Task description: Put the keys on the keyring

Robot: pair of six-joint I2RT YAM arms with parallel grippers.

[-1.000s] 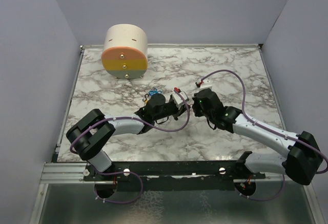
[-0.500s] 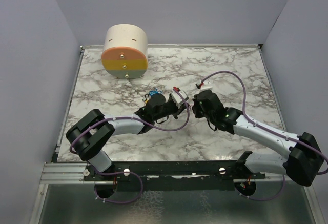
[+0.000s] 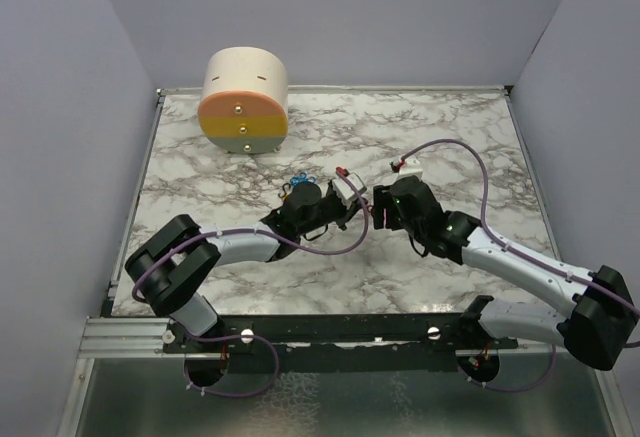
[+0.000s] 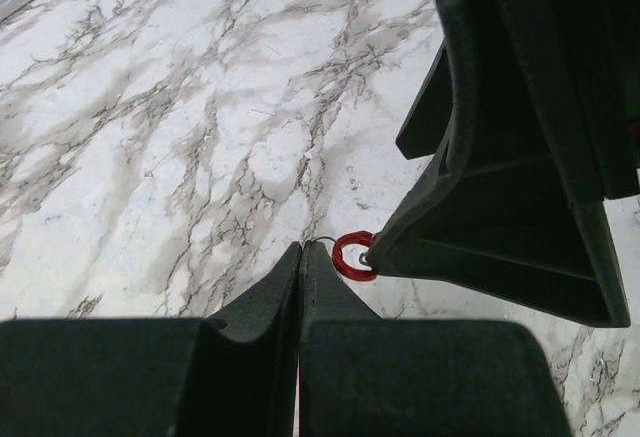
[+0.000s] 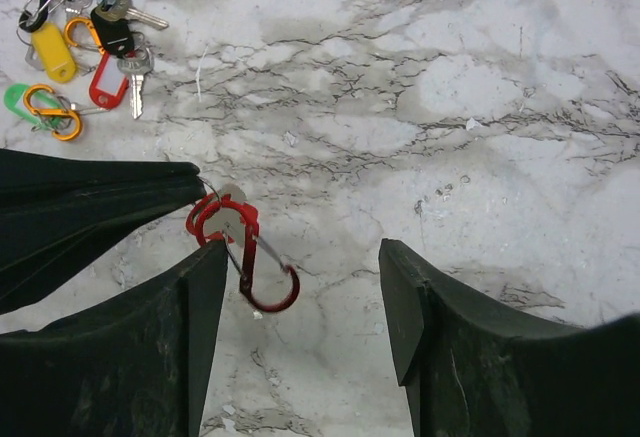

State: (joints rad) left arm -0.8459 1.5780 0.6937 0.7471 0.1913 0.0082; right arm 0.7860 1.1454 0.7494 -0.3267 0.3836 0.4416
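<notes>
My left gripper (image 4: 301, 247) is shut on the thin wire keyring (image 4: 322, 240). A red S-shaped clip (image 5: 245, 257) hangs from that ring, just off the left gripper's tip. My right gripper (image 5: 298, 252) stands open around the clip's lower end. Its left finger (image 5: 190, 307) is next to the clip, and I cannot tell whether they touch. The other keys (image 5: 85, 42) lie in a loose pile on the marble: yellow, red and green tags, orange and blue clips and metal keys. In the top view both grippers (image 3: 350, 217) (image 3: 382, 207) meet mid-table, with the pile (image 3: 298, 179) just behind the left wrist.
A big cream-and-orange cylinder (image 3: 243, 100) stands at the back left of the marble table (image 3: 450, 127). Purple cables loop from both arms. Grey walls close in the table's left, back and right sides.
My right gripper has gone from shut to open, letting go of the red clip, and has drawn slightly back to the right. The left gripper has stayed shut in place.
</notes>
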